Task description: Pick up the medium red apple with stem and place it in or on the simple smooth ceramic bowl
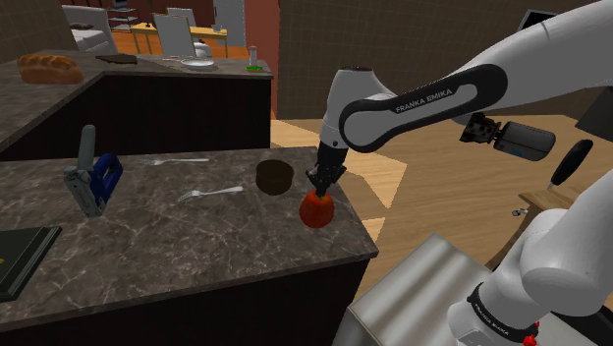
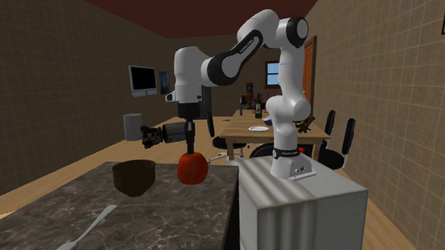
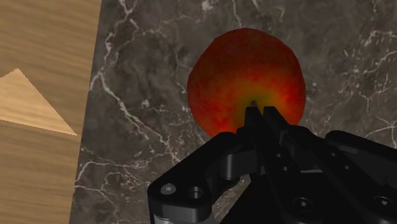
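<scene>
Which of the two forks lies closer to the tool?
The fork nearer the dark bowl; the other fork lies closer to the blue stapler.

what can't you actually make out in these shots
The stem of the apple: in the wrist view the shut gripper covers most of it; too small in the other views.
The apple's underside: hidden by the apple itself, so contact with the counter is unconfirmed.
The inside of the bowl: too dark in both exterior views.
The dark flat thing at the shoulder view's lower left: cut off by the edge.
</scene>
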